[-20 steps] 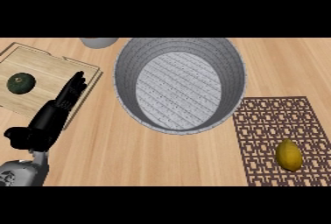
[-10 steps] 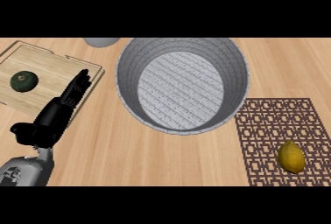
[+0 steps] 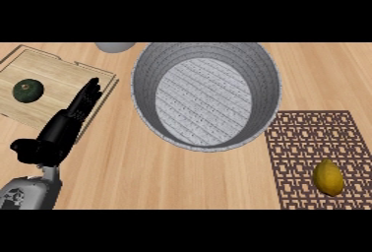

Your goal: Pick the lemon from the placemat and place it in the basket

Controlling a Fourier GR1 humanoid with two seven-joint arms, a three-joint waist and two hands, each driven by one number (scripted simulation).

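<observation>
Edging slightly forward, the left hand [image 3: 62, 129], fingers straight, overlaps the tray's [image 3: 51, 69] right edge; the basket [image 3: 144, 93] stands between it and the lemon [image 3: 328, 177].

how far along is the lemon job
Done: nothing yet. The lemon lies on the placemat and the basket holds nothing. In hand: nothing; the left hand is open at the counter's left, far from the lemon, and the right hand is out of view. Left: grasp, lift, place in basket.
</observation>
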